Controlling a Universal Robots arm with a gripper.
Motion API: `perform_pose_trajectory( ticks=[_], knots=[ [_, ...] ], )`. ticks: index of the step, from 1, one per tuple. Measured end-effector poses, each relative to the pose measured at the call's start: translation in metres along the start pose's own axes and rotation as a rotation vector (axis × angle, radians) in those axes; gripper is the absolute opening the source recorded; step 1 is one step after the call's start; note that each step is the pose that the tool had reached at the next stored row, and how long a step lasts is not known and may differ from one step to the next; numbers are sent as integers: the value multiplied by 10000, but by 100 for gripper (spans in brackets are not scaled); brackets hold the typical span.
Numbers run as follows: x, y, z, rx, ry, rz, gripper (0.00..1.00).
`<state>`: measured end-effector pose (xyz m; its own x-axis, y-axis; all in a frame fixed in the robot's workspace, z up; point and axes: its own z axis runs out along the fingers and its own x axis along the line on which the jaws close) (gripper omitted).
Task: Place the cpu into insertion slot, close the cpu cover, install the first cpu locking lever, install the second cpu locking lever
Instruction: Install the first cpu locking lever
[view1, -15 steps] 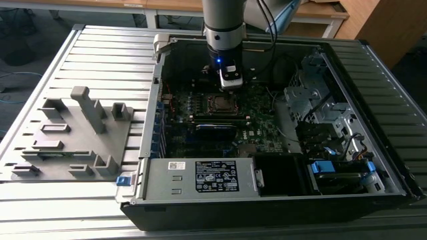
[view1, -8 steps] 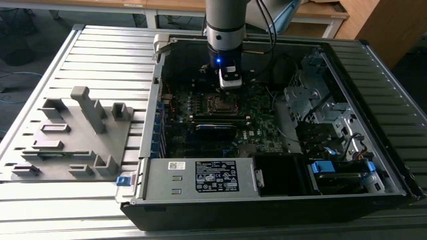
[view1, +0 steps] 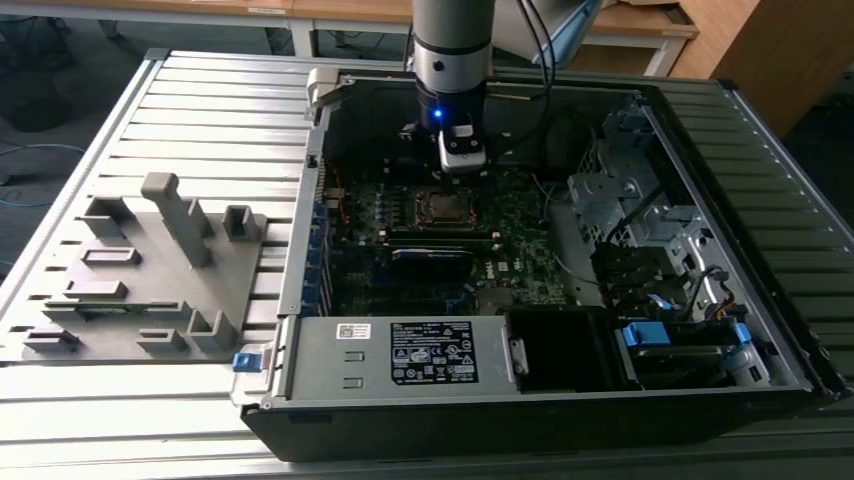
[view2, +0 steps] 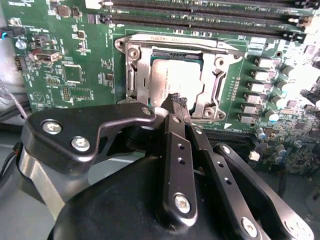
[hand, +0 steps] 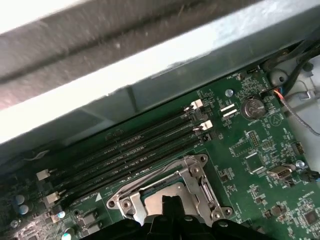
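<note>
- The gripper is hanging low over the motherboard inside the open computer case, its black fingertips drawn together with nothing between them, at one edge of the socket.
- The cpu is sitting in the insertion slot, its dull silver top showing through the window of the cpu cover, which is lying down flat around it in the second wrist view.
- In the exterior view the arm is standing upright over the socket, near the middle of the board.
- The long black memory slots are running just beside the socket in the first wrist view, with the cover's metal frame partly hidden by the fingers.
- I cannot tell whether either locking lever is latched; the thin bars along the frame are too hard to read.
- Judged risk: the closed tips are working very close to the cover's edge, so a sideways slip could scrape the chip's lid or nudge the frame off its seat.
- Another risk: pressing down unevenly could tilt the chip against the socket contacts, or let a lever spring back if it misses its hook.
</note>
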<state>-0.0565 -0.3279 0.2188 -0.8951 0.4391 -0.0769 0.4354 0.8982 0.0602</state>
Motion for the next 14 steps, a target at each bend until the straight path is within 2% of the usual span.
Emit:
perform_pose_trajectory(
  ticks=[7,10,14],
  knots=[
    [0,0,0,-6,4,-66,11],
    [0,0,2,-30,23,-372,11],
    [0,0,7,-79,61,-1002,11]
  ],
)
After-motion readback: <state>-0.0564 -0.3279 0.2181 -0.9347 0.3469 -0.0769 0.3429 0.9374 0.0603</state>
